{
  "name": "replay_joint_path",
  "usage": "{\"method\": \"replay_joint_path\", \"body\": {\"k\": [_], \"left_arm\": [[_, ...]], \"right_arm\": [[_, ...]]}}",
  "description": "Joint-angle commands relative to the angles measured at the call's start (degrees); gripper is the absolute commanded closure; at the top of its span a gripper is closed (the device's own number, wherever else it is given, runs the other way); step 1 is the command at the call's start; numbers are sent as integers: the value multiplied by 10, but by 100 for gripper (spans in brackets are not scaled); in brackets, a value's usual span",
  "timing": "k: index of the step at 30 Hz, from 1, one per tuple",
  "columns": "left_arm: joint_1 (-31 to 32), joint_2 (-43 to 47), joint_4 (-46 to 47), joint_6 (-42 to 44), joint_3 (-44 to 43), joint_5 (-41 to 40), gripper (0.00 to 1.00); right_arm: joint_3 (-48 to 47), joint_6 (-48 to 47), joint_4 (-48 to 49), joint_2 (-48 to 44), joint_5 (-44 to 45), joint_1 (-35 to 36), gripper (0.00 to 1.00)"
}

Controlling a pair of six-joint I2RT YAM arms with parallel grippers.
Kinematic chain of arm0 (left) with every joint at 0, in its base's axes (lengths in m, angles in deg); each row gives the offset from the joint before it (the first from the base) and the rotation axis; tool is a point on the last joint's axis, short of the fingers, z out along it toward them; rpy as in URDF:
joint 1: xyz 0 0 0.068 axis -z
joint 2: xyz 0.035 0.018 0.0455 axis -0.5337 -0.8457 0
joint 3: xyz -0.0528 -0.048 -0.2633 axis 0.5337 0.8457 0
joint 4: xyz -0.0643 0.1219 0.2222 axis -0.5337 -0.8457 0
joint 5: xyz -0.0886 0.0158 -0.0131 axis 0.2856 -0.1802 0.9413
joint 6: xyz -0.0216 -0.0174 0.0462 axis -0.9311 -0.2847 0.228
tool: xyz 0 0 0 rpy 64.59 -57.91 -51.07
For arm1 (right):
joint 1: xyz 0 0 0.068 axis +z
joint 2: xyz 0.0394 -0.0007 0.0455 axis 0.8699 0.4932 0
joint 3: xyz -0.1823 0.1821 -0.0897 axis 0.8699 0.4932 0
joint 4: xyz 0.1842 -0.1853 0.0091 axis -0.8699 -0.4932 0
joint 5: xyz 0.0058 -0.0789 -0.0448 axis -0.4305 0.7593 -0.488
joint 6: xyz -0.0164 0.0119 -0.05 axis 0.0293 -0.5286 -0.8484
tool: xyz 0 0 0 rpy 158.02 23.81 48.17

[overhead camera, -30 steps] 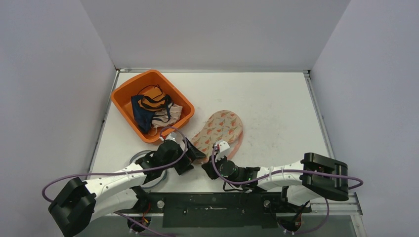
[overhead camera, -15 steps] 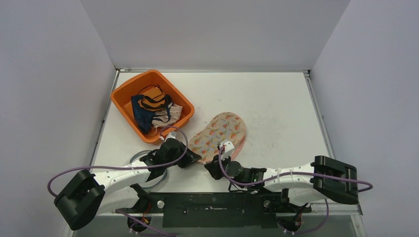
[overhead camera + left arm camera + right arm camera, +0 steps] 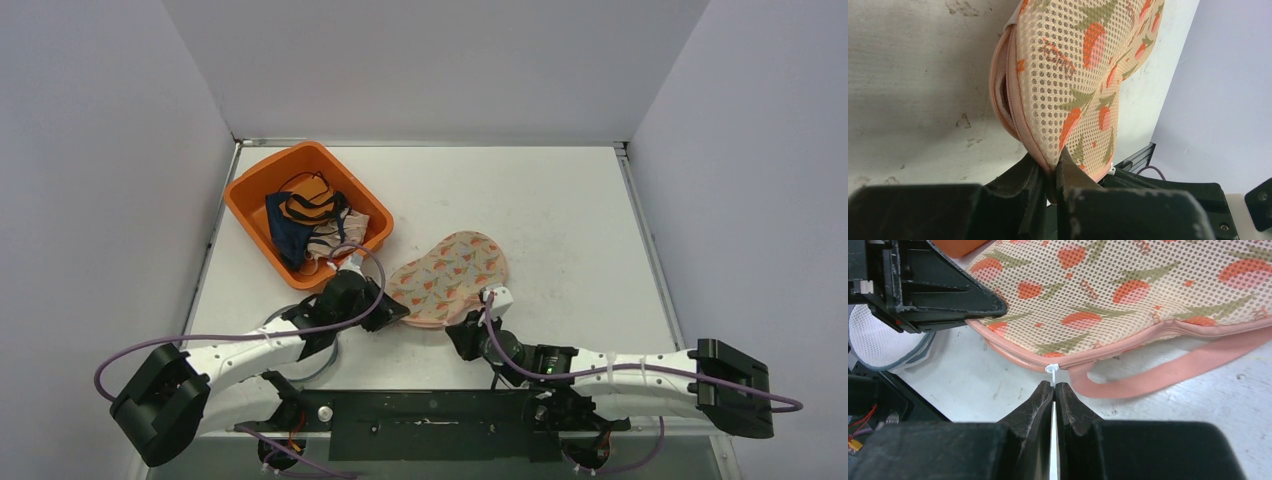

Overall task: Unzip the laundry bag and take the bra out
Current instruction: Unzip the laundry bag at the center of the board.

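Observation:
The laundry bag (image 3: 448, 276), mesh with an orange tulip print and pink trim, lies flat mid-table. My left gripper (image 3: 392, 311) is shut on the bag's near left end, pinching the trimmed edge (image 3: 1052, 167). In the left wrist view the bag (image 3: 1078, 75) rises from the jaws, and its zipper seam gapes slightly on the left. My right gripper (image 3: 474, 333) sits at the bag's near edge, shut on the white zip-tie pull (image 3: 1052, 369) of the zipper, gripper (image 3: 1054, 386). The bra is hidden.
An orange bin (image 3: 252, 180) holding several garments (image 3: 312, 225) stands at the back left. A white mesh disc (image 3: 878, 340) lies under the left arm. The bag's pink strap (image 3: 1173, 372) trails on the table. The black rail runs along the near edge.
My left gripper closed on the bag's end. The right arm moved rightward with the zip-tie pull, and the bag swung round.

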Motion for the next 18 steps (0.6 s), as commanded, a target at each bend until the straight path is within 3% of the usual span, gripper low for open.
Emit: {"method": "replay_joint_path", "body": {"k": [1, 8, 9, 11, 14, 18], "left_arm": [[-20, -12, -17, 72, -43, -2, 100], [-55, -76, -35, 166, -107, 73, 100], [-61, -92, -35, 175, -120, 84, 96], [-68, -125, -29, 188, -146, 106, 84], [-73, -162, -35, 196, -183, 117, 49], [-74, -160, -80, 196, -200, 101, 18]], "right_arm": [[14, 21, -64, -46, 48, -2, 95], [40, 5, -48, -88, 17, -1, 95], [42, 3, -36, -83, 10, 0, 95], [41, 0, -14, -65, 0, 2, 95], [35, 1, 19, -31, -3, 4, 95], [22, 3, 66, 7, -10, 3, 95]]}}
